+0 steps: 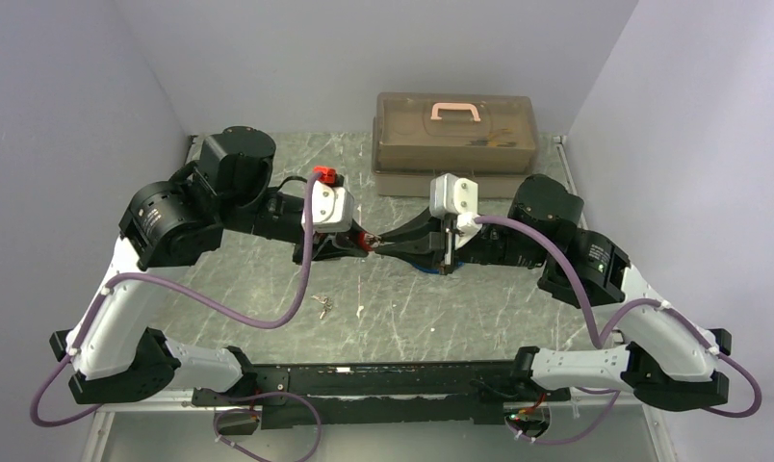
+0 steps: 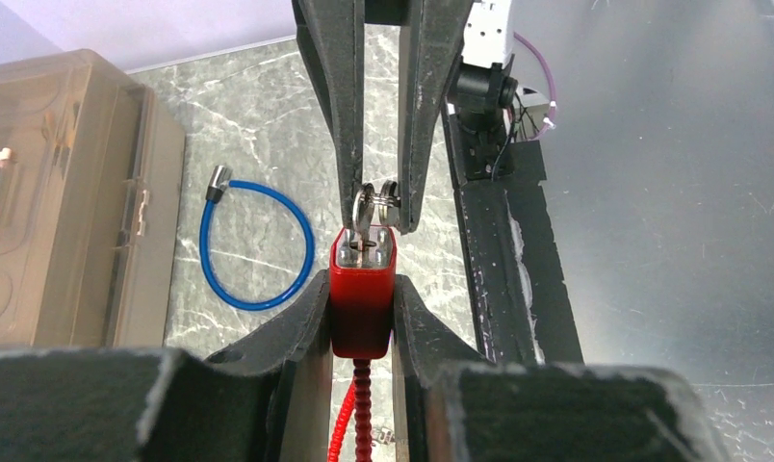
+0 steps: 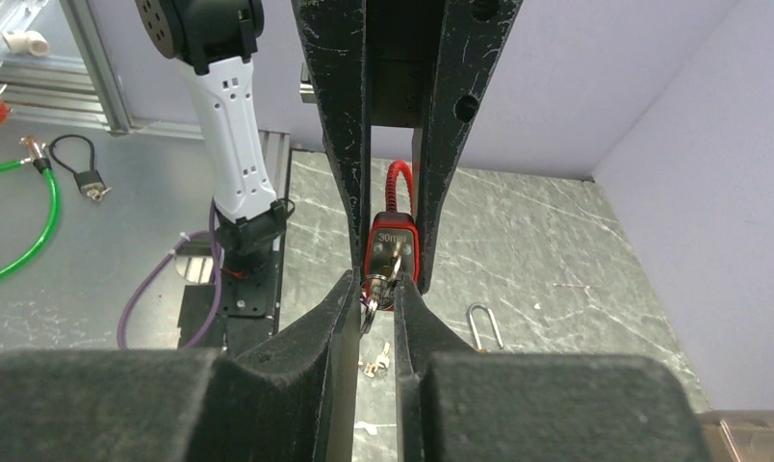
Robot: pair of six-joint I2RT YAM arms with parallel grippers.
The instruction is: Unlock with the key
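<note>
A red padlock (image 2: pixel 364 294) with a red ribbed cable (image 2: pixel 352 414) is held above the table in my left gripper (image 2: pixel 362 289), which is shut on its body. Its silver keyhole face (image 3: pixel 391 252) points at my right gripper (image 3: pixel 378 294). The right gripper is shut on a small key with a ring (image 3: pixel 374 289), and the key's tip is at the keyhole. In the top view the two grippers meet tip to tip at the table's middle, around the padlock (image 1: pixel 368 243).
A brown toolbox (image 1: pixel 454 140) stands at the back. A blue cable loop (image 2: pixel 253 241) lies on the table by the right arm. Loose keys (image 1: pixel 323 306) and a silver shackle (image 3: pixel 485 325) lie on the marble surface. A green cable (image 3: pixel 17 226) lies off the table.
</note>
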